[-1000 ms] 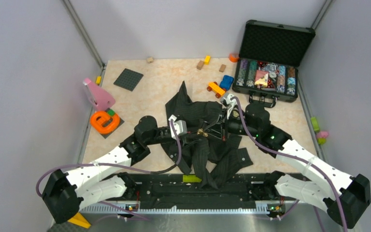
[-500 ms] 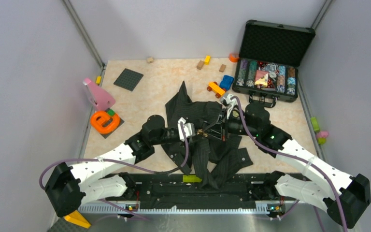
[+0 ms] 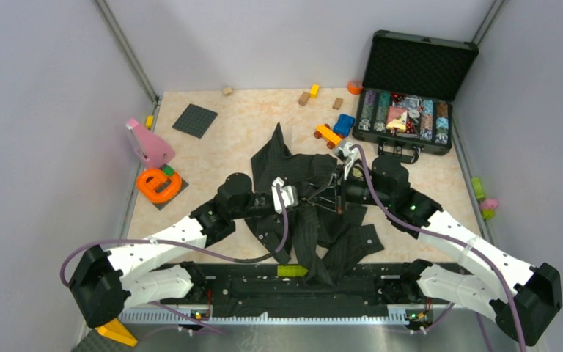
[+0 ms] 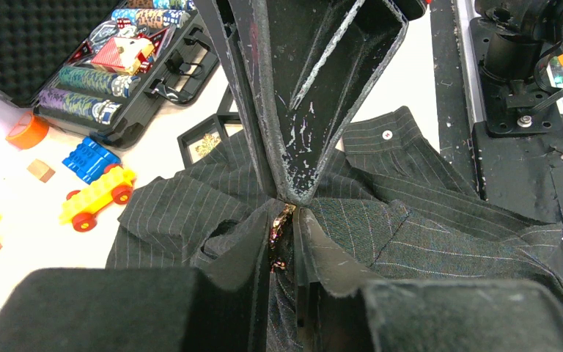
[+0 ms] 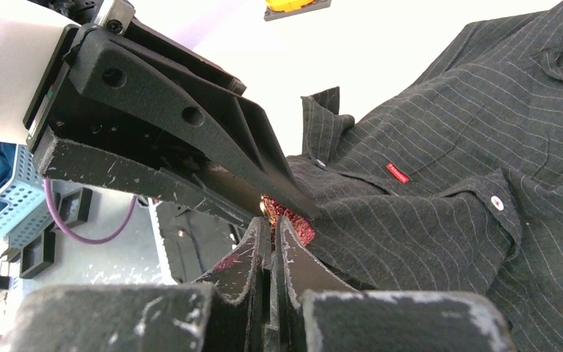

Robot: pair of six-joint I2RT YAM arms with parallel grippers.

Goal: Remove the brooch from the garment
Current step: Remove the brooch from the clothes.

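Meeting mid-shirt, both arms are tip to tip over the garment [image 3: 293, 165], which lies crumpled at table [image 3: 242, 125] centre, collar end pointing away from the bases and one cuff near the front rail.

L gripper [image 4: 284, 216]: jaws drawn in to a narrow slot w/ the brooch [image 4: 281, 229] sitting in it. Pads are on both sides of it, but it's not pinched. Brooch is a small gold/reddish glint, held in the air well above the pinstripe cloth, btwn the two grippers.

R gripper [image 5: 271, 224]: fingers pressed together, only a thin slit left. Tips sit at the brooch, clear of the cloth. The brooch is caught in there. In the R wrist view the L fingers come in from upper left, tips touching or nearly touching the R tips.

Brooch not visible in top view, hidden by the fingers.

Rest: open black case [image 3: 418, 66] of chips at far right, yellow toy car [image 3: 328, 135] and blue block [image 3: 344, 125] just beyond the shirt, orange ring [image 3: 159, 185] and pink piece [image 3: 149, 144] at left, dark grey plate [image 3: 194, 119] far left.
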